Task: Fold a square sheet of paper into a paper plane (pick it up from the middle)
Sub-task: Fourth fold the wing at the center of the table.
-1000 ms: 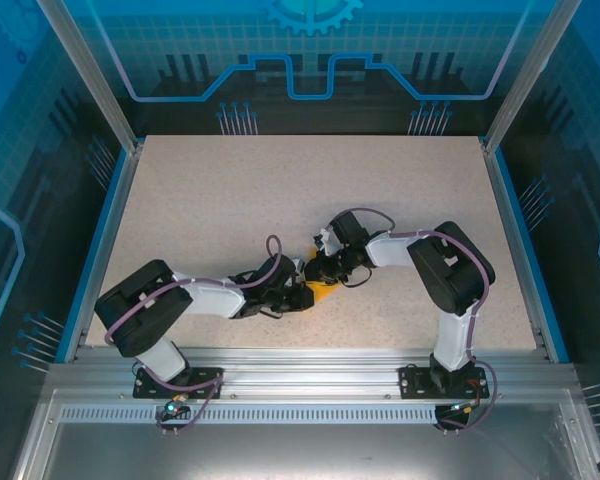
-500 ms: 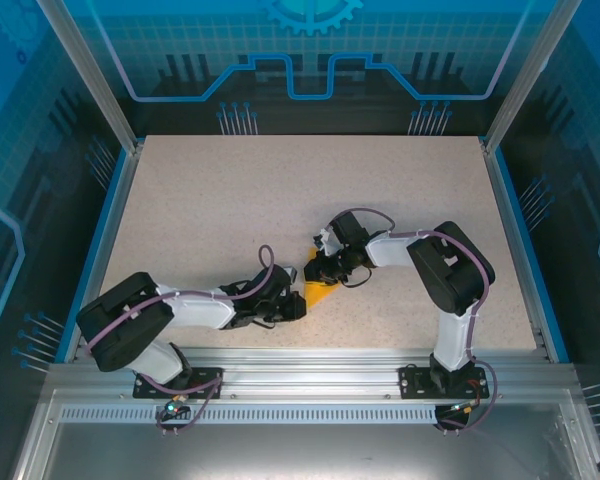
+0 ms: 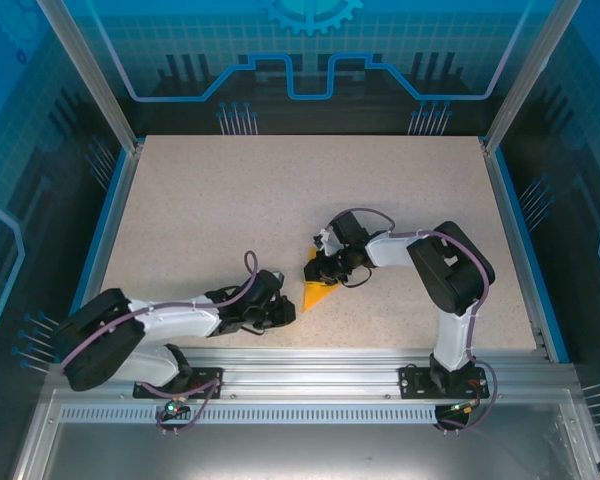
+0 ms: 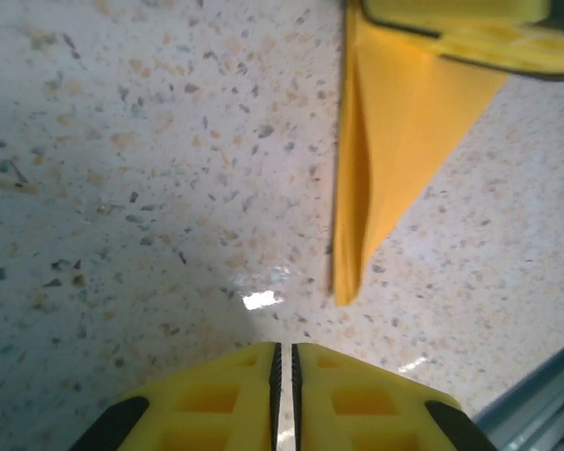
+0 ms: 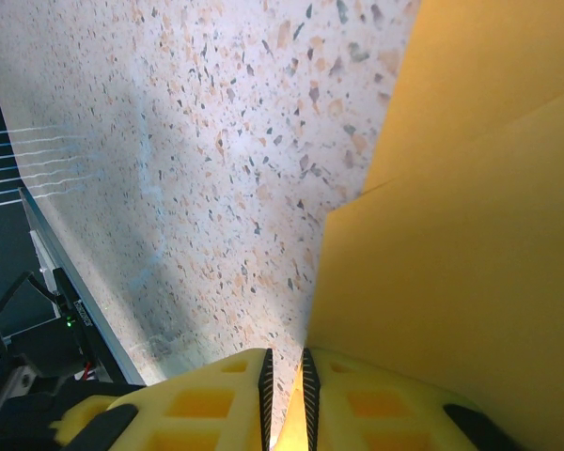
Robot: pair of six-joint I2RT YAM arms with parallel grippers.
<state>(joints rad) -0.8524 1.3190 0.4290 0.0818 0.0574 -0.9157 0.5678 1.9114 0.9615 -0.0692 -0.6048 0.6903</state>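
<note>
The orange-yellow paper plane [image 3: 317, 294], a folded pointed dart, lies on the speckled table with its tip toward the near left. My right gripper [image 3: 318, 272] sits on its far end, jaws slightly open over the paper's edge [image 5: 470, 235]; a sliver of orange shows between the pads at my right gripper [image 5: 284, 357]. In the left wrist view the paper plane [image 4: 395, 122] points at my left gripper [image 4: 284, 349], which is shut with nothing in it and a short gap of bare table before the tip. Seen from above, my left gripper [image 3: 283, 308] rests just left of the tip.
The speckled table [image 3: 280, 200] stretches far and left of the arms. An aluminium rail [image 3: 310, 358] runs along the near edge, close behind the plane, also at the lower right as the rail [image 4: 545, 385]. Blue side rails [image 3: 108, 230] bound the table.
My left arm has drawn back to the near left, so its gripper has come off the paper. The right gripper and the paper have stayed put.
</note>
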